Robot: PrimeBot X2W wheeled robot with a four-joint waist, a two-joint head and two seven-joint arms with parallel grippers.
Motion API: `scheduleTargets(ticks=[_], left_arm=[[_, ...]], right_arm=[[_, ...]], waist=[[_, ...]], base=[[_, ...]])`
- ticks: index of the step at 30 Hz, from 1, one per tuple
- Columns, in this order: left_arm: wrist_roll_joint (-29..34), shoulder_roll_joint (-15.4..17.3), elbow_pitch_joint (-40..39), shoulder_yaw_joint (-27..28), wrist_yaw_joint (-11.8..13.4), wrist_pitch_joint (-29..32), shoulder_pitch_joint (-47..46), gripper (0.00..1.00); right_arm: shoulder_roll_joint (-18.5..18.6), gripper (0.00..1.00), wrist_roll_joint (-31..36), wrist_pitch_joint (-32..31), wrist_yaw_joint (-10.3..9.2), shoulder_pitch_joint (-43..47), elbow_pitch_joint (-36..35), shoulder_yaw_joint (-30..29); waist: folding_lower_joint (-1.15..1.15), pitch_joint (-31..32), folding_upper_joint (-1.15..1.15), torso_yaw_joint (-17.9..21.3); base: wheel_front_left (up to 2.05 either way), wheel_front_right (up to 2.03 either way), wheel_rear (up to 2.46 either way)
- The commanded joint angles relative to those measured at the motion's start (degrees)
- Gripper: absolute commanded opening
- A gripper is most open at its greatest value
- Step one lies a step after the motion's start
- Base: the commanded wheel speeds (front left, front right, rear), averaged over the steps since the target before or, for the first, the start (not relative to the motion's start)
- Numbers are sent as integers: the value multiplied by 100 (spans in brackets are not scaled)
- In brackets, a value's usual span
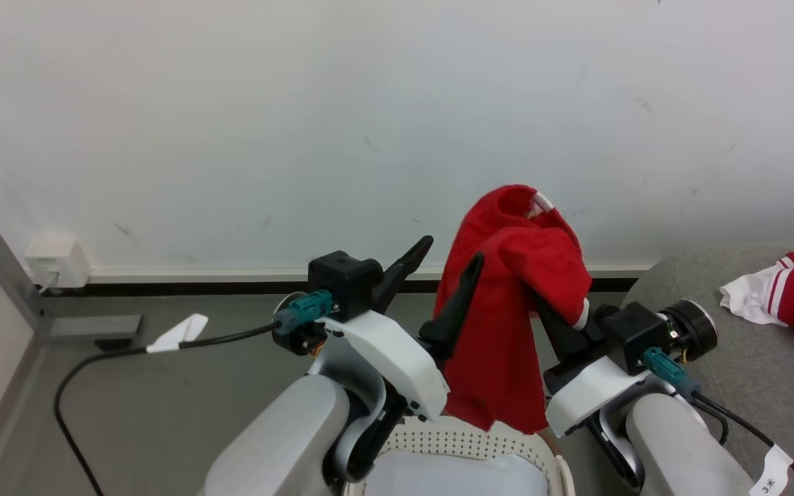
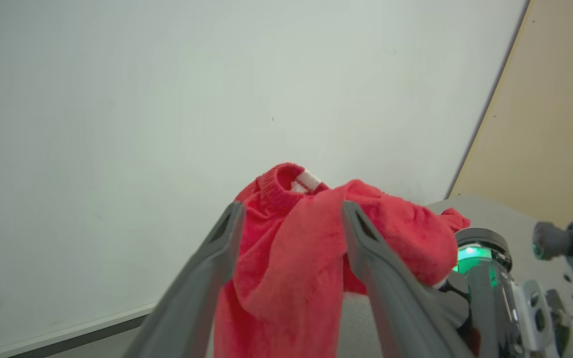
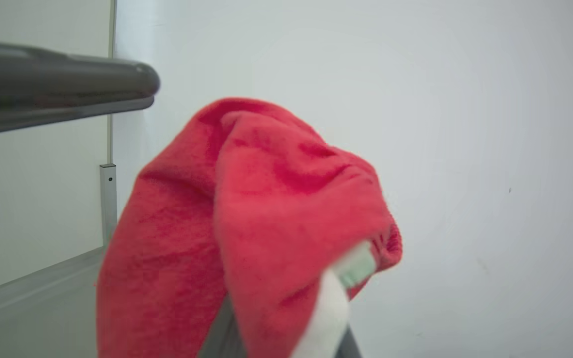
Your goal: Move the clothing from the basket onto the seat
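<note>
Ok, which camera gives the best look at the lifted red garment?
The head view: the red garment hangs full length from the right gripper above the basket. The left wrist view shows its collar and upper folds; the right wrist view, a close bunched part.
</note>
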State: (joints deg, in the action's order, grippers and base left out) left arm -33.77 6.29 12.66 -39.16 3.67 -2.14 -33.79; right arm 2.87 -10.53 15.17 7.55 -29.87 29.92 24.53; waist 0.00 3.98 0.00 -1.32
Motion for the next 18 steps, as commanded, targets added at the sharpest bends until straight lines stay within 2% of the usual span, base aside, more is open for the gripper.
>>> scheduleTargets(ticks=[1,13,18], left_arm=[[15,44,20,9,23,-43,11,100],[-4,134,71,-27,42,-58,74,100],[23,206,43,-63,39,-60,130,100]], right_arm=[[5,0,39,-3,-13,59,0,-35],[4,0,117,-3,-14,123,-57,-216],[6,0,190,-3,-14,86,-132,-306]], waist=[[0,-2,0,16],[0,-15,0,190],[0,-74,0,403]], base=[[0,0,0],[0,0,0],[0,0,0]])
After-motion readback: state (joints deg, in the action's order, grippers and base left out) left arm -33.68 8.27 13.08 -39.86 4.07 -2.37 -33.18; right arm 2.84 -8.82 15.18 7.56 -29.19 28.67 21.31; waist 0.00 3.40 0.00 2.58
